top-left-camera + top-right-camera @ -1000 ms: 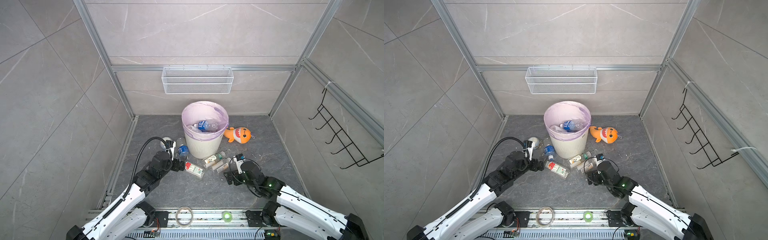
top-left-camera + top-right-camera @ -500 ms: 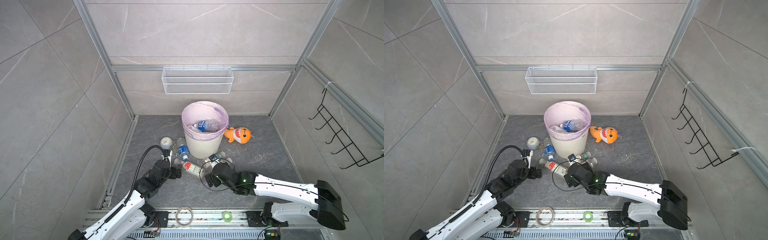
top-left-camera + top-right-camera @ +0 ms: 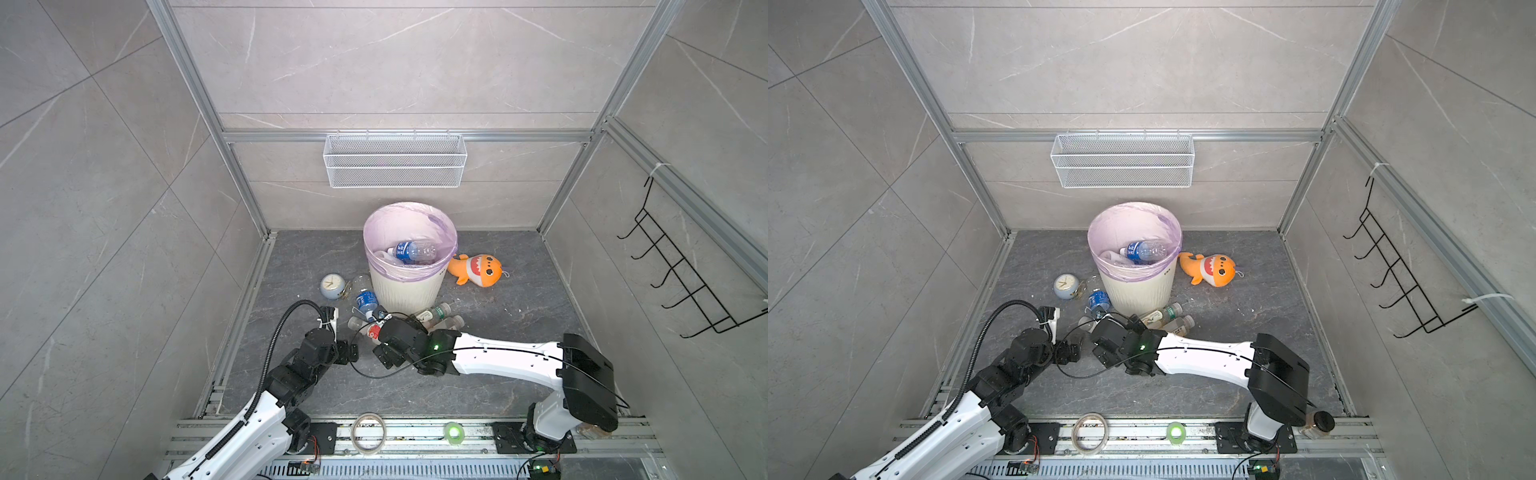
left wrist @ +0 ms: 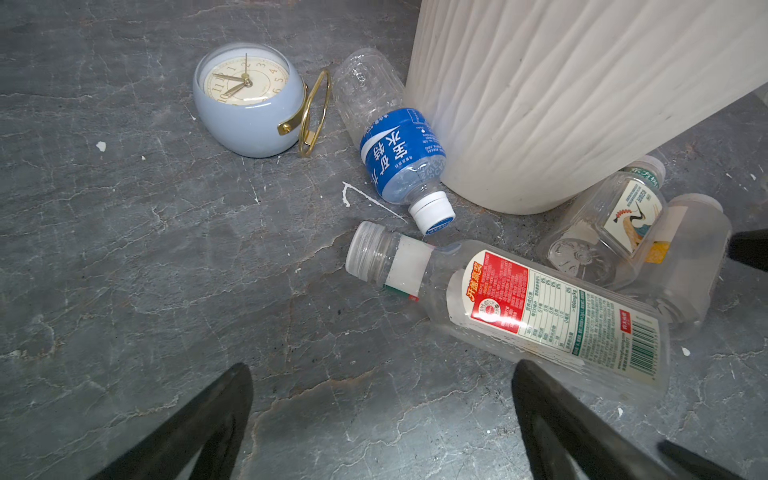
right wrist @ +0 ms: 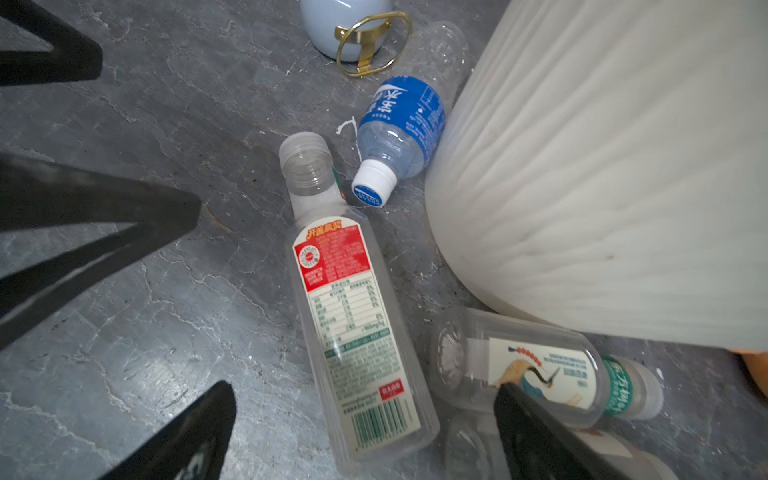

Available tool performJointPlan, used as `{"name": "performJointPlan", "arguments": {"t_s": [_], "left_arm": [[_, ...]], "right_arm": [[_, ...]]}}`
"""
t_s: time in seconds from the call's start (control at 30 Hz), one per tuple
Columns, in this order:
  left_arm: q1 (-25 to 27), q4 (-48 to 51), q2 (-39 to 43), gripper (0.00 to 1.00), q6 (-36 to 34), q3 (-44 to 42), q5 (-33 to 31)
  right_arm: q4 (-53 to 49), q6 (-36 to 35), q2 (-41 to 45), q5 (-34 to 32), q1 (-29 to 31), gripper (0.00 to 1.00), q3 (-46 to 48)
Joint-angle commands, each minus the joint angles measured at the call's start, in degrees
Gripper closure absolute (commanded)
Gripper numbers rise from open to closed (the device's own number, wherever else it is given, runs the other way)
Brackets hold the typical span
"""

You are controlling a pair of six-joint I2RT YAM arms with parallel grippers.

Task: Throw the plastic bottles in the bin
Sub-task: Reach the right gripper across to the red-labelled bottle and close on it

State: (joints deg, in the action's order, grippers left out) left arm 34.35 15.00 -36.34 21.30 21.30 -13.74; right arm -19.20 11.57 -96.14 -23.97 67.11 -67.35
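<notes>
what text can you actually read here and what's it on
"开盖赢奖": red-and-white label of the clear plastic bottle lying flat.
"东方树叶": green neck band of the clear bottle with bird picture.
"水特": blue label of the small clear white-capped bottle.
"11", "4", "5": face of the round pale-blue clock.
Nutrition table and barcode digits on the red-and-white label: too small to read.

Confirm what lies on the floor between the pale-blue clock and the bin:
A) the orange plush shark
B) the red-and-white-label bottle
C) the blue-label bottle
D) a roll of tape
C: in the left wrist view the blue-label bottle lies on its side, with the clock on one side and the ribbed wall of the bin on the other.
</notes>
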Motion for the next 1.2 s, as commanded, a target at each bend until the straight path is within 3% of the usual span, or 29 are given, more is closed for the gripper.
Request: {"name": "performJointPlan", "arguments": {"t_s": [0.0,0.6,1.17], "left_arm": [[-0.5,-0.9,1.6,0.01,0.9,-0.4,-1.4],[-0.6,-2.2,0.7,0.01,1.5,-0.8,-1.2],[-0.6,-3.2,0.0,0.01,1.2,-1.0,-0.2]], "right_arm": [[-2.6,-2.8,-3.1,1.3,0.1,0.01,-2.9],[-2.6,-3.6,-12.9,5.0,-3.7,0.03,-8.7],[-1.6,-0.4,-16.6,12.2,-4.5,0.19,-9.1]]}}
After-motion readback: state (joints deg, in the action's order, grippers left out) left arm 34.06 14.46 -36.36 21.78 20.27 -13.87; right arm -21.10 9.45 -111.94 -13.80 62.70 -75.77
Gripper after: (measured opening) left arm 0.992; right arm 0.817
